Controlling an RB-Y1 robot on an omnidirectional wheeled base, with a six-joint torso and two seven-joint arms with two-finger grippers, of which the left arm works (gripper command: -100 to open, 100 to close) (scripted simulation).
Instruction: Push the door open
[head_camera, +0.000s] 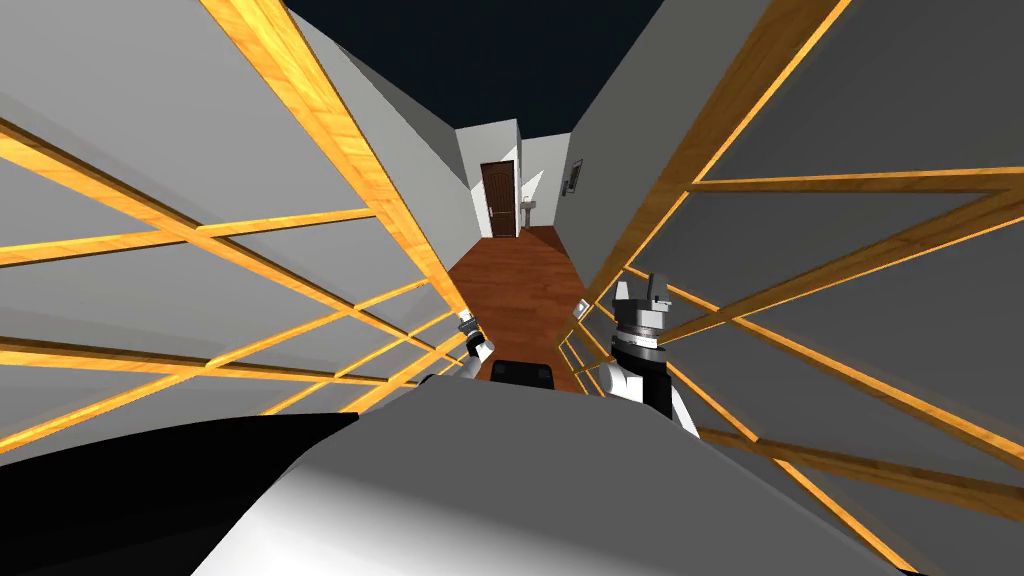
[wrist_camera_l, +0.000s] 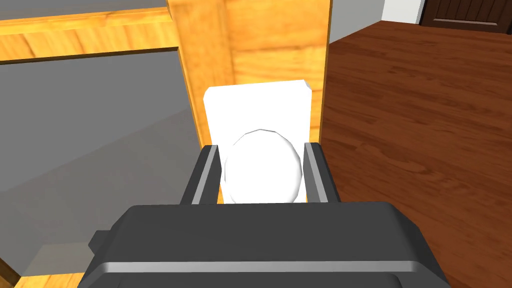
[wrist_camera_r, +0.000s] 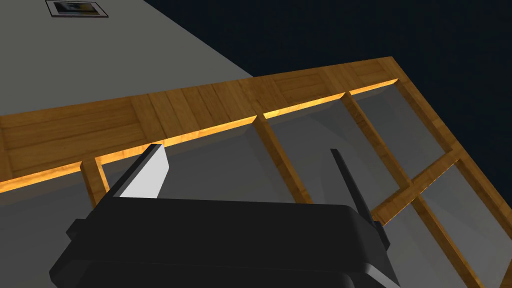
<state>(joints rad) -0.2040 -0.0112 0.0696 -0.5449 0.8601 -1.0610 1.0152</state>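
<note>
Gripping the knob (wrist_camera_l: 262, 170), the left gripper (wrist_camera_l: 261, 146) presses its two fingers against the knob's sides. The knob lies straight ahead of this hand, on a white plate (wrist_camera_l: 257, 105) just behind it. The plate sits on the wooden edge of the door (wrist_camera_l: 280, 45), which has grey panes beside the knob. I judge the push must go forward, into this door. The right gripper (head_camera: 640, 292), fingers spread, is well apart from the knob. Far beyond it lies brown floor (wrist_camera_l: 415, 110).

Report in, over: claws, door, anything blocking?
Left claw shut on knob of door. Right claw open, raised by right leaf. Ahead: floor, dark door far off.
</note>
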